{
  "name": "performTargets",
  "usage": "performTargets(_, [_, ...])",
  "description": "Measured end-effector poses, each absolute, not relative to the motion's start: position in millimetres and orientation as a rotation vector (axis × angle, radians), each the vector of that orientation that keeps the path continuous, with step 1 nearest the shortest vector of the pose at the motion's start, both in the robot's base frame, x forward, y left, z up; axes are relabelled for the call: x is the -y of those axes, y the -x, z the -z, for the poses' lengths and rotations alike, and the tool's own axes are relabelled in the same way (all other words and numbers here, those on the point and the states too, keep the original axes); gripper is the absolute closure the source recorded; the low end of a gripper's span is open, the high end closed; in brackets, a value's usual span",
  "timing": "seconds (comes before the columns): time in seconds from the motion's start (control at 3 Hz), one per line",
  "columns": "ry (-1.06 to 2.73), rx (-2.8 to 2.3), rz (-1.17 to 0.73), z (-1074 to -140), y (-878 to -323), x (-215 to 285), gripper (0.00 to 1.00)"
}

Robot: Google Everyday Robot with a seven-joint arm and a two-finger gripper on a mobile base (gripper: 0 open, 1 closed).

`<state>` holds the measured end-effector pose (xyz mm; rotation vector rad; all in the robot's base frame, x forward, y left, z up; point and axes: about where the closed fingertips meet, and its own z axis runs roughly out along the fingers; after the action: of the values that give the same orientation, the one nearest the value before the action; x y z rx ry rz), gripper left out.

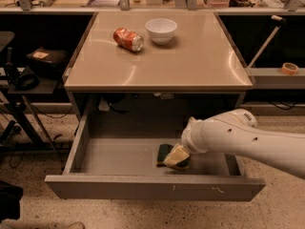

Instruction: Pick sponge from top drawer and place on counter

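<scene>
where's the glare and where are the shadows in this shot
Camera view: glare streaks on the counter, strongest near its front and right edges; the bowl and can cast small soft shadows; the drawer's back lies in the counter's shade, but it is lighter around the sponge, where the claw sits low inside the drawer.

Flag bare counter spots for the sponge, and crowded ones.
Front half of the counter is bare, can and bowl to front edge; right of the bowl too. Back left-to-centre is crowded by those two. The drawer is bare on its left half; the gripper sits at the sponge, right of centre.
</scene>
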<state>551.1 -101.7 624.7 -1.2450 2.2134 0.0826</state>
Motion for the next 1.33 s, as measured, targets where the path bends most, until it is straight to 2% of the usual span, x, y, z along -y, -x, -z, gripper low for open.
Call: performTargets(1.33, [1.219,-2.230,-0.180,-594.0,-557.3,97.1,0.00])
